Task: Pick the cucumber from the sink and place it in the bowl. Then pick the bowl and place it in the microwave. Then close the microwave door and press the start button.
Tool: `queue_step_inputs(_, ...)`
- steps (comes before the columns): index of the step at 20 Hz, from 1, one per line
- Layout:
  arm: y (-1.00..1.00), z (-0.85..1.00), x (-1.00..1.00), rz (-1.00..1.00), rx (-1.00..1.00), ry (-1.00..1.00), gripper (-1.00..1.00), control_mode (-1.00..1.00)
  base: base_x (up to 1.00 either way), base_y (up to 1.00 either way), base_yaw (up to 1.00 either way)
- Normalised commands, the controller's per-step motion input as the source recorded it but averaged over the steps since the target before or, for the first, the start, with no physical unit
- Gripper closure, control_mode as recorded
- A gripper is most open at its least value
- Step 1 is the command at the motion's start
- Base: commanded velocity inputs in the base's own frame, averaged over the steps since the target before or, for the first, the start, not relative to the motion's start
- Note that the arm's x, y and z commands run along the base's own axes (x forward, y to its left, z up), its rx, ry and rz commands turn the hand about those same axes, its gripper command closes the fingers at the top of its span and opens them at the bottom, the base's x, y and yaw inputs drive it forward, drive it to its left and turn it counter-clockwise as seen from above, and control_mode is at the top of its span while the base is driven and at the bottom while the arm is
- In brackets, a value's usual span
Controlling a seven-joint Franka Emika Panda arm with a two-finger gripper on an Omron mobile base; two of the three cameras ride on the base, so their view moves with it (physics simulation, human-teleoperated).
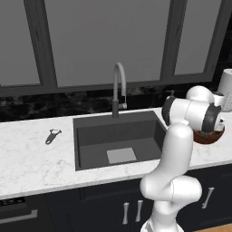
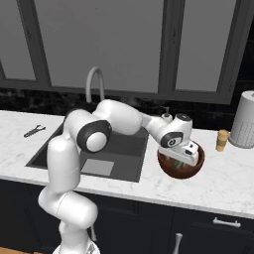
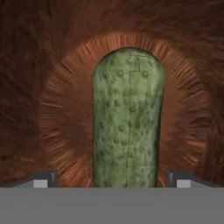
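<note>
Dark cabinet fronts run along the near edge, white marbled counter (image 2: 218,186) on top. The white arm reaches from the base across the sink's right rim to the bowl (image 2: 181,163), its forearm and wrist blocking most of the bowl in the left base view, where just a brown sliver (image 1: 209,137) shows under the wrist. The gripper (image 2: 187,158) hangs in the bowl's mouth, pointing down into it. In the hand view the two dark fingertips (image 3: 41,179) stand far apart at the bottom corners, spread wide, gripping nothing. The cucumber (image 3: 127,118) lies on the bowl's floor, centred between the fingertips, clear gaps both sides, long axis running away from the camera; whether the tips touch it low down, cannot tell. Cucumber is bumpy dark green, rounded end; bowl (image 3: 52,78) is reddish-brown, streaky wood grain, thick walls, paler ring on the floor. Left of the bowl is the sink (image 1: 90,136), dark grey rectangular basin, pale square drain patch. A small peeler (image 1: 52,135) lies on the counter left of the sink. Right of the bowl, a small tan shaker (image 2: 222,140), then a grey cylinder canister (image 2: 244,120). Behind the sink, a curved grey gooseneck tap (image 1: 118,86), black marbled backsplash, big dark-framed window panes.
</note>
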Motion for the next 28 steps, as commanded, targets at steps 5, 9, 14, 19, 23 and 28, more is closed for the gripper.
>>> queue_step_inputs(5,0.23,-0.56,-0.49,0.06,-0.01,-0.14,-1.0,-1.0,0.0,0.0,0.0)
queue_step_inputs(9,0.07,0.29,-0.21,0.0,-0.01,-0.08,-1.0,-1.0,0.0,0.0,0.0)
queue_step_inputs(14,0.22,0.17,0.43,0.0,-0.03,0.02,-1.0,-1.0,0.0,0.0,0.0)
queue_step_inputs(19,0.23,0.6,0.25,0.0,-0.05,0.01,-1.0,-1.0,0.0,0.0,0.0)
queue_step_inputs(23,0.3,0.88,-0.14,0.0,-0.11,0.01,-1.0,-1.0,0.0,0.0,0.0)
queue_step_inputs(28,0.37,0.43,-0.02,0.0,-0.07,0.08,-1.0,-1.0,0.0,0.0,0.0)
